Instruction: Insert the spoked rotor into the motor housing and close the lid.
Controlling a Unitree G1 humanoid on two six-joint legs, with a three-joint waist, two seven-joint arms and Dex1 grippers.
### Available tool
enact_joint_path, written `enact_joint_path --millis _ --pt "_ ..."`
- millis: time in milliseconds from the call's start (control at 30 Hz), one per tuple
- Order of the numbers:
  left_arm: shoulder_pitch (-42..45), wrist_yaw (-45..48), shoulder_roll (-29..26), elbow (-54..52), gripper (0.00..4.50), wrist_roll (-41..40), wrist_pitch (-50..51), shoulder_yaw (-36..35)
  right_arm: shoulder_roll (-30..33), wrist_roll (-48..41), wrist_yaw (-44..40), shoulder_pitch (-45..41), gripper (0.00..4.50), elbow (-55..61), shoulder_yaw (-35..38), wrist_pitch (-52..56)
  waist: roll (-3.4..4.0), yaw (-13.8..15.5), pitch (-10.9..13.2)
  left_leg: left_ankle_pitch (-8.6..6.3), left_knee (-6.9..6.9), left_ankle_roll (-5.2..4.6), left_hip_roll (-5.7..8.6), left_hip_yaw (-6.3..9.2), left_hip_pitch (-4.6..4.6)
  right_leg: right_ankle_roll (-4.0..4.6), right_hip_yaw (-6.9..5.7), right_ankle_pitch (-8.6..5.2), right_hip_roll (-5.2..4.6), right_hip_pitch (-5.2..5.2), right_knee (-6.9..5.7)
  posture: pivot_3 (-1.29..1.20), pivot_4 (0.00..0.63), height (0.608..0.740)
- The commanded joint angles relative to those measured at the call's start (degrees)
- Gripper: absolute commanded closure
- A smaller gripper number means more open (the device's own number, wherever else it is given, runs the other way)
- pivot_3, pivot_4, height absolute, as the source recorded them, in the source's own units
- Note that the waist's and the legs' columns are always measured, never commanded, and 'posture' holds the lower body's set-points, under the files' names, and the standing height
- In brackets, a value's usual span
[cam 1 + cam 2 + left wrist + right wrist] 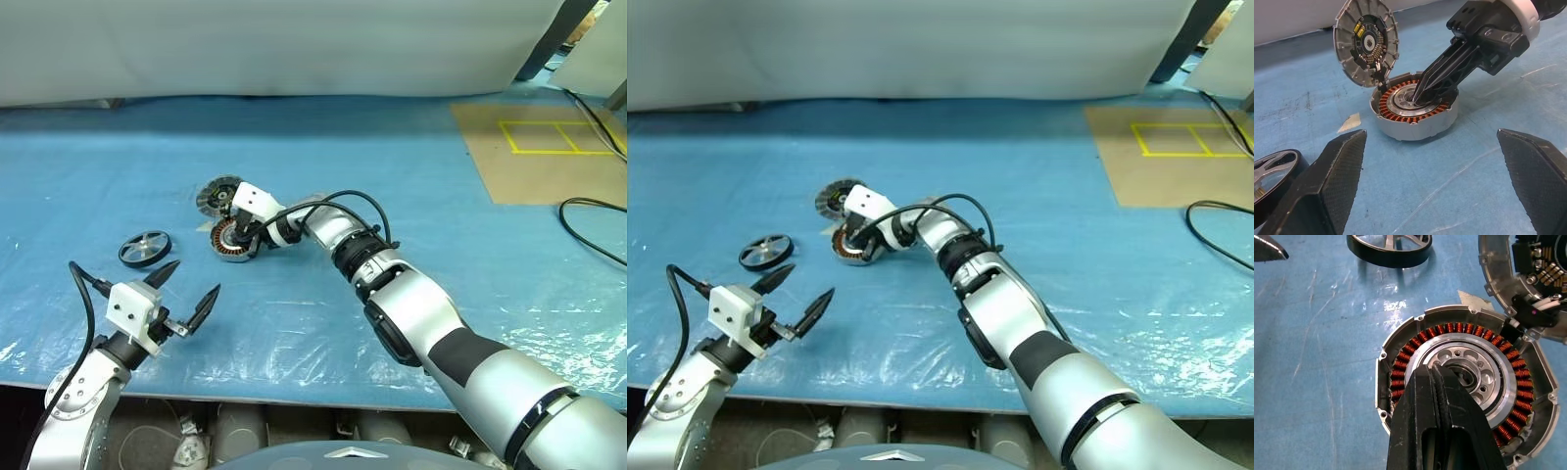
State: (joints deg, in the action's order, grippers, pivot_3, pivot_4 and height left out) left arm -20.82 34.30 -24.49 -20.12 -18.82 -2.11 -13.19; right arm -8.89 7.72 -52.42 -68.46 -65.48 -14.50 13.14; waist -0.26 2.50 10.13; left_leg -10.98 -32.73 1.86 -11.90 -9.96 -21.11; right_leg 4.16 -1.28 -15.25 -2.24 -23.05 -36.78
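Copper windings ring the motor housing (1465,384), which sits on the blue plastic sheet (294,147) covering the table, and you have your right claw (1418,95) pressed shut with its tips down in the housing's central bore. From the right wrist view you can see the two black fingers (1442,431) laid tight together over the silver inner ring, holding nothing between them. Hinged at the housing's edge just beyond the claw tips, the lid (1366,41) stands tilted up and open, its inner face with a small circuit and ribbed rim turned toward your left wrist camera. A small scrap of pale tape (1349,122) lies on the sheet right beside the housing.

Your spoked rotor (145,248) lies flat on the sheet, apart from the housing on the side away from your right arm, just beyond your left claw (186,294). That left claw hangs level near the table's front edge, well short of the housing, with its fingers spread wide and empty. Far beyond your right arm, a brown board (529,147) with yellow tape lines rests on the sheet, and a black cable (593,230) trails near it.
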Motion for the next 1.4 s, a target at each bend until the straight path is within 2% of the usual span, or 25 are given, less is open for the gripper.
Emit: enact_joint_path --millis 33,400,567,833,1100,1233,1400 --pt "0.10 0.06 -0.51 -0.74 0.00 0.10 -0.23 -0.46 -1.69 -1.34 0.60 -1.87 4.48 1.03 1.28 0.95 0.00 -0.01 0.00 0.00 0.00 0.00 0.00 0.00 0.00 0.00 0.00 0.00 0.00 0.00 0.00 0.00 0.150 0.740" --pt "0.75 0.05 -0.56 -0.88 0.00 0.27 0.27 0.17 -2.40 -6.09 4.41 -3.18 4.48 1.92 7.16 -1.75 0.00 0.01 0.00 0.05 0.00 0.09 0.00 -0.01 -0.02 0.00 0.00 0.00 0.00 -0.02 0.00 0.00 0.150 0.740" --pt "0.79 0.00 -0.64 -0.84 0.00 0.26 0.38 0.00 -2.27 -2.00 5.57 -1.93 4.48 0.43 2.86 -3.25 0.00 -0.08 0.00 0.08 0.01 0.14 0.00 -0.01 -0.04 0.00 -0.01 0.00 0.01 -0.05 0.00 0.00 0.150 0.740" --pt "0.19 -0.22 -0.48 -1.20 0.00 0.58 0.59 0.19 -2.99 -1.08 4.18 -0.29 4.48 -0.20 0.81 -1.41 0.00 -0.05 0.00 0.09 0.01 0.15 0.00 -0.01 -0.06 0.00 -0.01 0.00 0.01 -0.05 0.01 0.00 0.150 0.740" --pt "0.23 -0.34 -0.57 -1.55 0.00 0.79 0.94 0.07 -1.75 1.19 -3.24 2.40 4.48 2.35 -4.04 1.38 0.00 -0.16 0.00 0.08 0.02 0.15 0.00 0.01 -0.02 0.00 -0.01 0.00 0.01 -0.04 0.01 0.00 0.150 0.740" --pt "0.57 -0.09 -0.70 -1.27 0.00 0.73 1.04 -0.15 -1.63 -0.72 -5.81 2.70 4.48 5.48 -2.76 1.14 0.00 -0.15 0.00 0.08 0.02 0.14 0.00 0.01 -0.02 0.00 0.00 0.00 0.00 -0.03 0.01 0.00 0.150 0.740" --pt "0.87 0.04 -0.76 -1.04 0.00 0.82 1.02 -0.20 -2.10 -4.05 0.57 0.11 4.48 5.09 2.60 -1.66 0.00 -0.07 0.00 0.09 0.01 0.15 0.00 0.01 -0.04 0.00 -0.01 0.00 0.00 -0.04 0.01 0.00 0.150 0.740"
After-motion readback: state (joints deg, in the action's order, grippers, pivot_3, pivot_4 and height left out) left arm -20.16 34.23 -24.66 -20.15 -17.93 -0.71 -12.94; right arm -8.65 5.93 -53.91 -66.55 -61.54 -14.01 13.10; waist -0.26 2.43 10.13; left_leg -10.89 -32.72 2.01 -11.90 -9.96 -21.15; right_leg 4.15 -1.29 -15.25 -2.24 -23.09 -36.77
